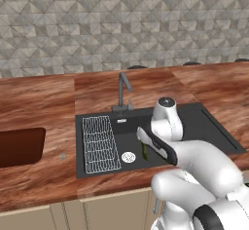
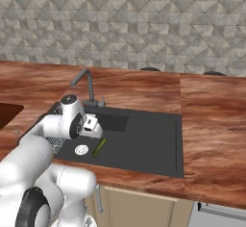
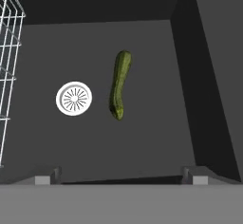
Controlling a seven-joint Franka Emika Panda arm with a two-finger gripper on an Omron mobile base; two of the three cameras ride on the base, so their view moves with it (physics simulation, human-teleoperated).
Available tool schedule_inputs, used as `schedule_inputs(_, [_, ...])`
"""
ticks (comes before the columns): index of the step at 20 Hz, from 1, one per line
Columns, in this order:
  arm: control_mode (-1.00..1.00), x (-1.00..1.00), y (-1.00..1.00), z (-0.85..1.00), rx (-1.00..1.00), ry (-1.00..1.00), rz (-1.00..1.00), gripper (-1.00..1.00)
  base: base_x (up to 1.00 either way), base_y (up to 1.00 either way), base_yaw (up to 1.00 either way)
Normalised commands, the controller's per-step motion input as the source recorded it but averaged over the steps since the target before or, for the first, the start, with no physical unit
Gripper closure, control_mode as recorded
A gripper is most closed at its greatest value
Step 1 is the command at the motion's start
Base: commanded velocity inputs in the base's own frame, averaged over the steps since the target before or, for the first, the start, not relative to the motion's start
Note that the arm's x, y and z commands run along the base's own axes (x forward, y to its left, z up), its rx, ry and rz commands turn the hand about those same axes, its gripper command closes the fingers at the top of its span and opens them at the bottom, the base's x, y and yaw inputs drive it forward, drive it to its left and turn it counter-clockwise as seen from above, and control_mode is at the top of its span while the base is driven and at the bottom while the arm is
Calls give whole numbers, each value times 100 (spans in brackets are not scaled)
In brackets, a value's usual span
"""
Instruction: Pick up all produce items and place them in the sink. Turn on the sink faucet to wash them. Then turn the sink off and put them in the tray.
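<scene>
A small dark-green cucumber, the produce item (image 3: 118, 85), lies flat on the floor of the black sink (image 3: 156, 137), just right of the round silver drain (image 3: 74, 98). My gripper (image 3: 121, 178) hangs open straight above it, holding nothing, with both fingertips apart from the cucumber. From the base views the hand (image 1: 154, 143) hovers over the basin with the cucumber (image 1: 144, 151) (image 2: 99, 147) below it. The sink faucet (image 1: 122, 90) (image 2: 85, 82) stands at the back rim, with no water visible. The dark reddish-brown tray (image 1: 19, 146) sits on the counter to the left.
A white wire rack (image 1: 99, 143) (image 3: 7, 66) fills the sink's left part. A flat black panel (image 1: 214, 126) borders the basin on the right. A tiny grey speck (image 1: 62, 156) lies on the wooden counter (image 1: 39, 102). A tiled wall rises behind.
</scene>
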Motion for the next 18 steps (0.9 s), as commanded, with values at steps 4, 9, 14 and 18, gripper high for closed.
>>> schedule_inputs(4, [-100,29,-2,-24,2,5,0,-100,0,0,0])
schedule_inputs(9, [-100,26,0,-30,1,4,0,-100,0,0,0])
schedule_inputs(14, [-100,27,0,-32,0,2,0,-100,0,0,0])
schedule_inputs(18, [-100,28,0,-28,0,2,0,-100,0,0,0])
